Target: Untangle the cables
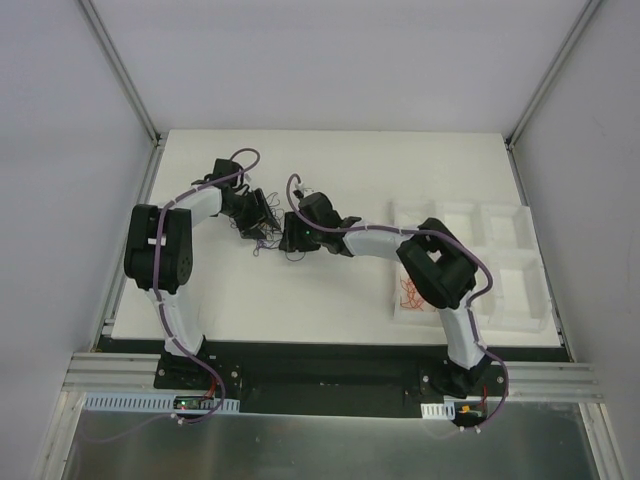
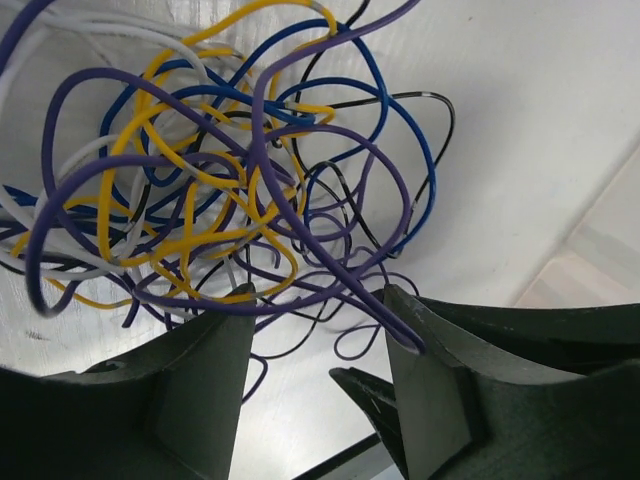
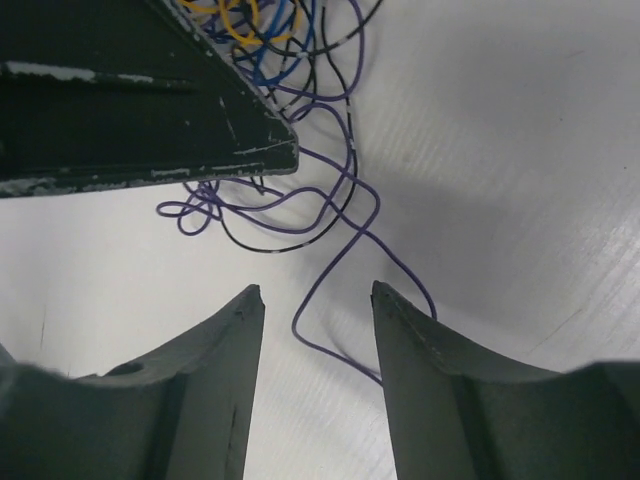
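The cables (image 1: 266,240) form a small tangle left of mid-table, between the two grippers. In the left wrist view they (image 2: 200,190) are purple, yellow, blue, white and black strands knotted together. My left gripper (image 2: 320,300) is open at the tangle's near edge. Purple strands cross the gap between its fingertips (image 2: 232,320), and one rests against the right tip. My right gripper (image 3: 316,292) is open low over the table. A single purple cable loop (image 3: 322,277) lies between its fingertips (image 3: 245,320), meeting the right one. The left gripper's dark finger (image 3: 150,100) fills the upper left of the right wrist view.
A white compartment tray (image 1: 520,235) sits at the table's right side, and one near compartment holds loose red wires (image 1: 410,293). Metal frame posts (image 1: 120,70) and grey walls enclose the table. The right arm (image 1: 380,240) reaches across in front of the tray.
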Action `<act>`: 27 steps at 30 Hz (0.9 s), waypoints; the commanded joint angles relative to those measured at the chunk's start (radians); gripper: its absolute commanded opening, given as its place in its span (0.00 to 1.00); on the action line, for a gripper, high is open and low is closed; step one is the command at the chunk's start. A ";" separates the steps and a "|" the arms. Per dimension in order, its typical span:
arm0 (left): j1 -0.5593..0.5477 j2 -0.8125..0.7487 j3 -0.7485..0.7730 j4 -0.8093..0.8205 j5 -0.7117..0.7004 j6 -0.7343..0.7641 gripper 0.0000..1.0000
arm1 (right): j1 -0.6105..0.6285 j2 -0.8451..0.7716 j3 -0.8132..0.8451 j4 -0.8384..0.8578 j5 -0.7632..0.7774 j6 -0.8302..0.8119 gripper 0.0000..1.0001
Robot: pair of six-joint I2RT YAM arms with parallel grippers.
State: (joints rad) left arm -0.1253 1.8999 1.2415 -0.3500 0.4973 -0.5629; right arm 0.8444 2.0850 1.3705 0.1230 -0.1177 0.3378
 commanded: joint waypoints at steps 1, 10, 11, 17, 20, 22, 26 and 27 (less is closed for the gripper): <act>-0.010 0.011 0.033 -0.032 -0.048 0.015 0.51 | 0.005 0.035 0.050 0.024 0.007 0.029 0.45; -0.010 0.056 0.050 -0.043 -0.080 0.021 0.44 | 0.008 -0.003 0.020 0.061 -0.023 0.029 0.00; -0.010 0.059 0.053 -0.044 -0.086 0.023 0.44 | 0.008 -0.044 -0.010 0.076 -0.026 0.023 0.00; -0.010 0.068 0.062 -0.058 -0.089 0.038 0.40 | 0.010 -0.449 -0.290 0.112 -0.063 0.000 0.01; -0.010 0.073 0.068 -0.063 -0.095 0.047 0.40 | 0.012 -0.647 -0.384 0.096 -0.069 0.012 0.00; -0.010 0.080 0.070 -0.069 -0.103 0.052 0.40 | 0.010 -0.764 -0.418 0.060 -0.060 0.009 0.00; -0.008 0.096 0.073 -0.078 -0.124 0.060 0.40 | 0.010 -0.985 -0.418 -0.101 0.030 -0.042 0.00; -0.008 0.099 0.075 -0.079 -0.131 0.063 0.40 | 0.010 -1.044 -0.407 -0.159 0.055 -0.068 0.00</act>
State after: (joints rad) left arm -0.1257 1.9652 1.2907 -0.3908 0.4305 -0.5343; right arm 0.8501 1.2060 0.9607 0.1318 -0.1482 0.3397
